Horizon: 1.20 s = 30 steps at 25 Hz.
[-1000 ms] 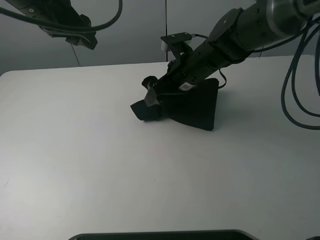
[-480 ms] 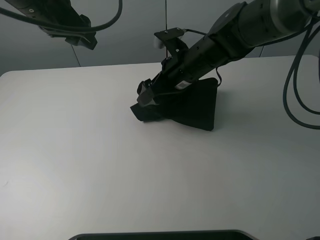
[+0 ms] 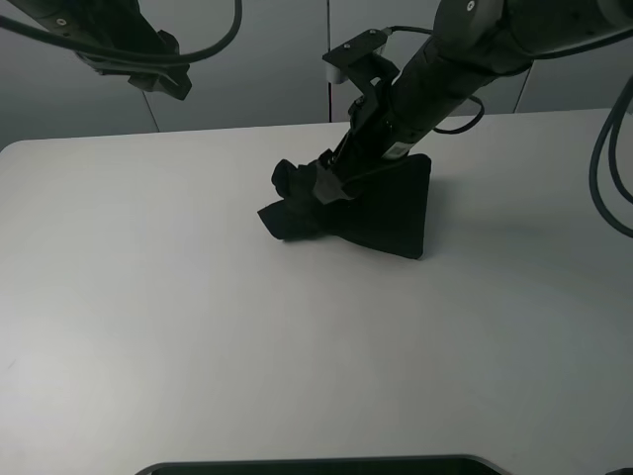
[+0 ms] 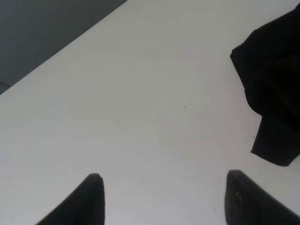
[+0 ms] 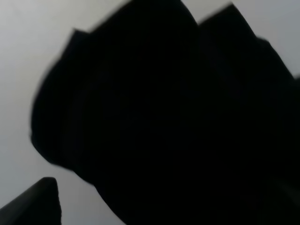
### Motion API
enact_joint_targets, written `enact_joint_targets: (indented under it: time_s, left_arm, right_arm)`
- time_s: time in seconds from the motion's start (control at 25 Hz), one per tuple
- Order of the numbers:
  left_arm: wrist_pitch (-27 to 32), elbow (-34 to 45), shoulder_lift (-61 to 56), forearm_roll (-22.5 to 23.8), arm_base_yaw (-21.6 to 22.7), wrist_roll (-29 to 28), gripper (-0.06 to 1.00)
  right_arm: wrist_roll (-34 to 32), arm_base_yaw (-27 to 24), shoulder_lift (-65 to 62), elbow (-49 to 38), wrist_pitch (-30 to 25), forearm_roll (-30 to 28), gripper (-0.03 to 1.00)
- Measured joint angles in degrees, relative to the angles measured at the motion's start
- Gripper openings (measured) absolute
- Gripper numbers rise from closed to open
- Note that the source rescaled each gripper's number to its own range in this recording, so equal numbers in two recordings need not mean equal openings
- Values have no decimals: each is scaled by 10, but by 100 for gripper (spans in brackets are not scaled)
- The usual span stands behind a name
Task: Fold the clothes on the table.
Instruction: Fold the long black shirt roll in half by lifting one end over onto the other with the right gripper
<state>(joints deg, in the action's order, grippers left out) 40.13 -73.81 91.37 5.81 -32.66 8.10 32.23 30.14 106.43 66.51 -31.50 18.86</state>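
Note:
The clothes [image 3: 381, 210] lie as one crumpled black bundle on the white table [image 3: 148, 307], a little behind its middle. No print shows. My right gripper [image 3: 326, 188] reaches in from the upper right and hangs over the bundle's left end, jaws wide. In the right wrist view black cloth [image 5: 159, 112] fills the frame and only one finger [image 5: 40, 202] shows, at the edge. My left gripper [image 4: 164, 199] is open and empty, raised at the far left [image 3: 163, 74]. In its view the shirt [image 4: 276, 89] lies off to one side.
A grey wall [image 3: 257, 69] stands behind the table's far edge. Cables [image 3: 598, 178] hang at the right. A dark rounded edge [image 3: 316, 465] lines the bottom of the exterior view. Bare white tabletop [image 4: 140, 93] surrounds the bundle.
The right arm has lifted and swung steeper, its gripper drawing back to the right. The bundle's left end now stands up in a small hump. The left arm has not moved.

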Motion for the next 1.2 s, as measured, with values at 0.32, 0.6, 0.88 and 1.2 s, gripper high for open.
enact_joint_targets:
  time_s: [0.32, 0.6, 0.88, 1.2]
  left_arm:
    - [4, 0, 0, 0, 0, 0, 71]
    - [4, 0, -1, 0, 0, 0, 71]
    - [1, 0, -2, 0, 0, 0, 70]
    - [-4, 0, -2, 0, 0, 0, 70]
  right_arm:
    - [-72, -5, 5, -18, -46, -56, 65]
    - [147, 0, 38, -18, 7, 197, 63]
    - [242, 0, 65, 18, 24, 319, 59]
    - [383, 26, 119, 39, -25, 520, 59]
